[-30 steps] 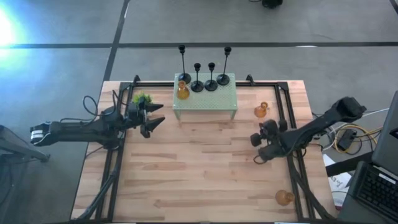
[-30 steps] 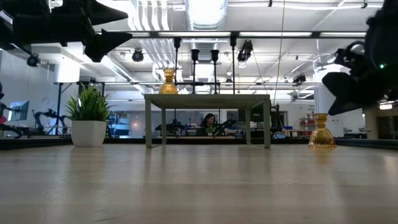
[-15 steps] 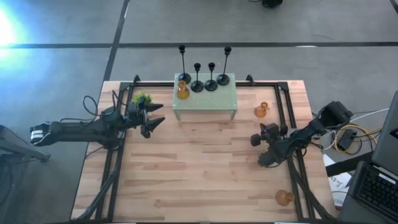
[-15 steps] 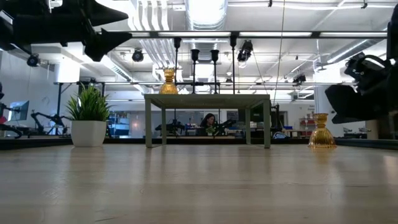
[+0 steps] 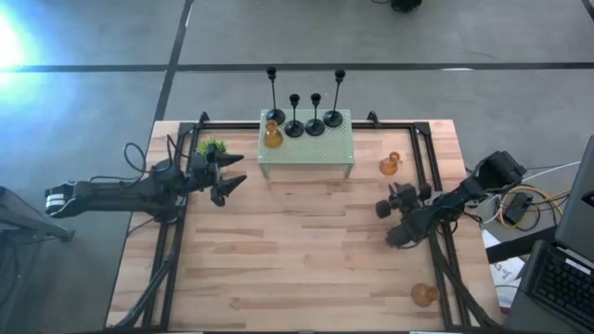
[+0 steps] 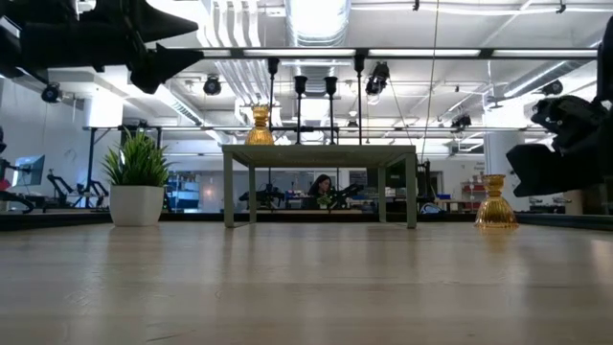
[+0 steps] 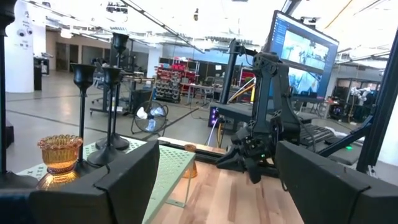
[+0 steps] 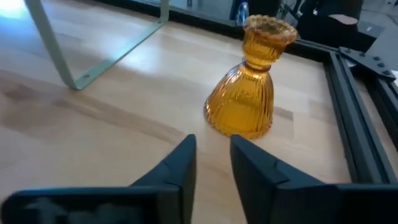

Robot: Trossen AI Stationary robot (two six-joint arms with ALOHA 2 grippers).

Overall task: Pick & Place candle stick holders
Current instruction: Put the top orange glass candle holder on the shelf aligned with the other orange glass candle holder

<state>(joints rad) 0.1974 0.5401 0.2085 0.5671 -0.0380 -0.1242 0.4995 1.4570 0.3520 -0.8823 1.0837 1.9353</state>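
Observation:
Four black candle stick holders point(image 5: 304, 119) stand along the far edge of the pale green perforated stand point(image 5: 320, 150), and an amber glass holder point(image 5: 272, 136) stands at its left end. A second amber holder point(image 5: 390, 165) stands upright on its wide base on the table, right of the stand. A third point(image 5: 424, 295) sits near the front right corner. My right gripper point(image 5: 382, 208) hovers on the near side of the second amber holder point(image 8: 245, 102), its fingers a narrow gap apart and touching nothing. My left gripper point(image 5: 234, 180) is open and empty, left of the stand.
A small green potted plant point(image 5: 212, 147) stands at the far left, beside my left gripper. Black rails point(image 5: 429, 176) run along the table's sides, one close to the second amber holder. Bare wood lies in the middle point(image 5: 297, 250). A person sits in the room behind point(image 6: 319, 185).
My right arm has folded in and come lower, and its gripper has gone down and a little toward the table's near right. The amber holders have not moved.

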